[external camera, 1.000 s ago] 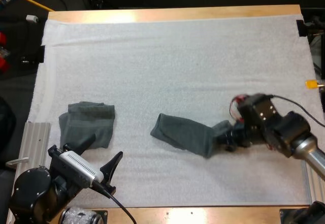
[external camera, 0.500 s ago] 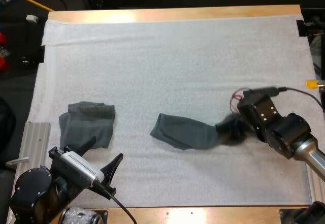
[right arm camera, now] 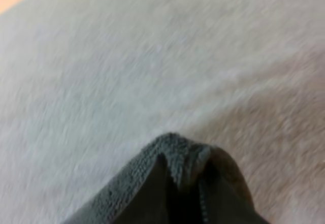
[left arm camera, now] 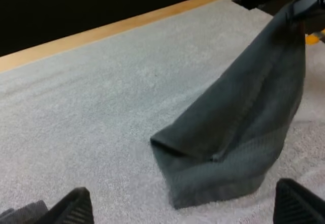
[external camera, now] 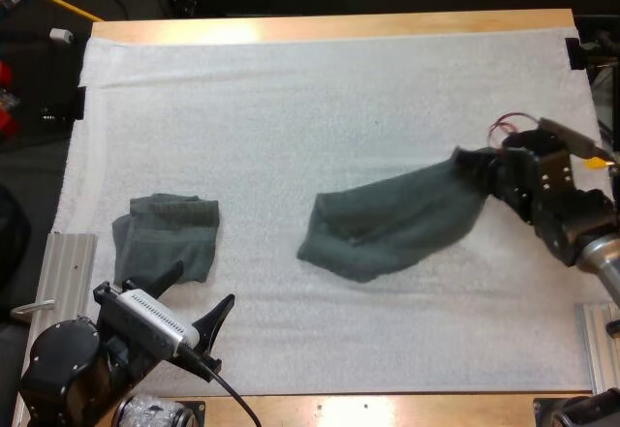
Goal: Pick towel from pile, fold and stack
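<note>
Grey-green towel (external camera: 387,228) now stretches rightward and farther, its corner pinched by right gripper (external camera: 469,164); left gripper (external camera: 194,291) waits spread: unfurling for folding.

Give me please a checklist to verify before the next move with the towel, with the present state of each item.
1. Grip: right gripper is shut on one corner of the towel: ok.
2. Towel spread flat for folding: not ok; its far end lies doubled on the mat.
3. The left gripper is open, holding nothing: ok.
4. The folded towel lies apart from the held one: ok.
5. Second corner is reachable for the left gripper: cannot tell.
</note>
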